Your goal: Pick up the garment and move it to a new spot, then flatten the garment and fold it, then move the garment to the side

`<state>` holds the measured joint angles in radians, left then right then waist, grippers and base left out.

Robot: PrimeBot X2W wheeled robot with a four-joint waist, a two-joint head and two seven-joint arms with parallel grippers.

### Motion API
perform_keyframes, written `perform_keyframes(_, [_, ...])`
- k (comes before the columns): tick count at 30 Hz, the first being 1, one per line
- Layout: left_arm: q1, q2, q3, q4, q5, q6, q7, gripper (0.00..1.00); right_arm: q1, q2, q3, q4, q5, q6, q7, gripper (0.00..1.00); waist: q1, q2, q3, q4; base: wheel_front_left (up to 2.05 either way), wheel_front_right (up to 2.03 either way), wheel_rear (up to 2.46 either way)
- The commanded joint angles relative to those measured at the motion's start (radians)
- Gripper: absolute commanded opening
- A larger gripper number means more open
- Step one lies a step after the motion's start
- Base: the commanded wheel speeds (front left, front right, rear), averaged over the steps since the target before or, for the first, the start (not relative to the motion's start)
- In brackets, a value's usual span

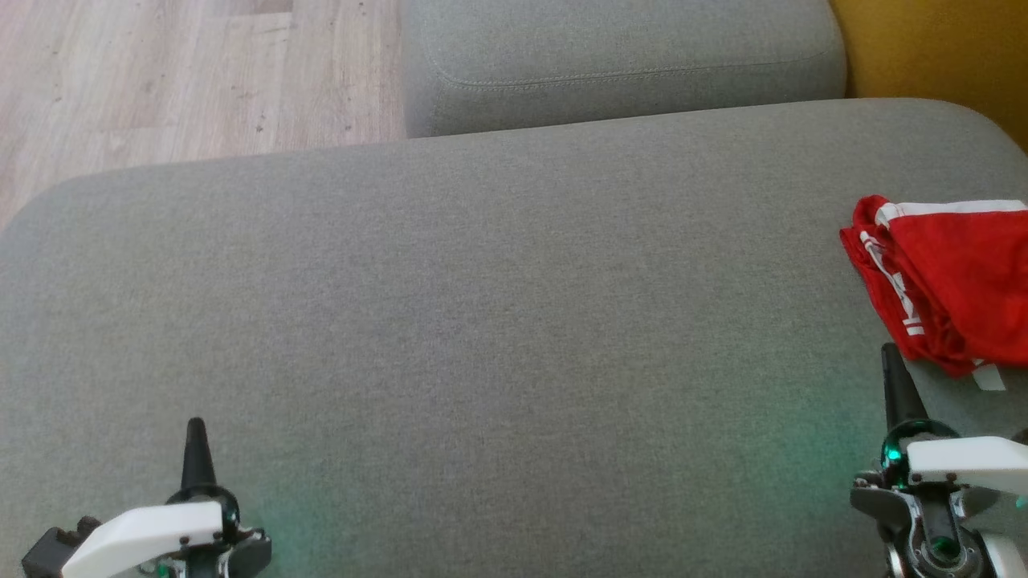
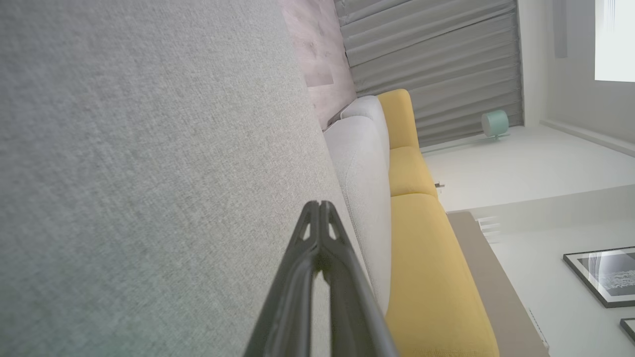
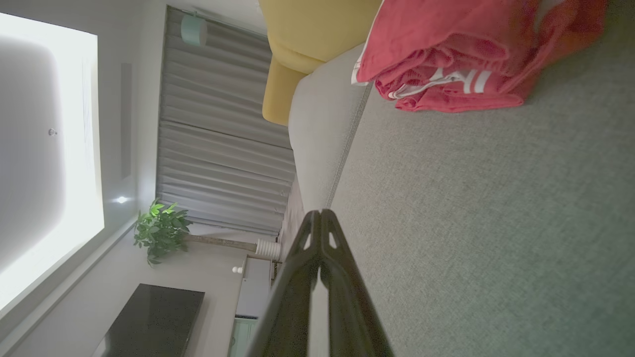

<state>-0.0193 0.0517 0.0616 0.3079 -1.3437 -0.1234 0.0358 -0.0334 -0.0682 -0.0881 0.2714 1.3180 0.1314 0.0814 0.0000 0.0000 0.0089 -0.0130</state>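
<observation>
Both arms sit low over the big grey cushion (image 1: 482, 321), fingers pointing straight ahead across it. The left gripper (image 1: 195, 429) has its two dark fingers pressed together tip to tip, holding nothing. Same for the right gripper (image 1: 890, 353): jaws closed, nothing between them. Going by the wrist views, each wrist is rolled onto its side, so the cushion runs up one side of the picture like a wall.

The garment (image 1: 948, 281) is a red bundle with white stripes and lettering, folded up a bit loosely. It lies on the cushion just ahead of the right gripper's tips and a little to their outer side. It's near them but not touching, with plain grey fabric in between. It's well apart from the left gripper, way off to that one's right.

Farther ahead of the jaws is a second grey cushion (image 1: 618, 64), with a yellow sofa (image 1: 940, 48) beyond the garment. Wood floor (image 1: 161, 80) lies ahead of the left tips, past the cushion's edge.
</observation>
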Motion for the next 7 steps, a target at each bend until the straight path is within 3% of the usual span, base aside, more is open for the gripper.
perform_keyframes(1, [-0.057, 0.005, 0.031, -0.039, -0.025, -0.004, 0.01, 0.0, -0.059, 0.003, 0.008, -0.03, 0.031, -0.001, 0.011, 0.0, 0.0, 0.0, 0.0, 0.001, 0.0, 0.0, 0.0])
perform_keyframes(7, [-0.067, 0.003, 0.037, -0.046, -0.096, -0.005, 0.03, 0.0, -0.063, 0.007, -0.003, -0.029, 0.108, -0.001, 0.018, 0.0, 0.0, 0.0, -0.002, 0.004, 0.0, 0.0, 0.0])
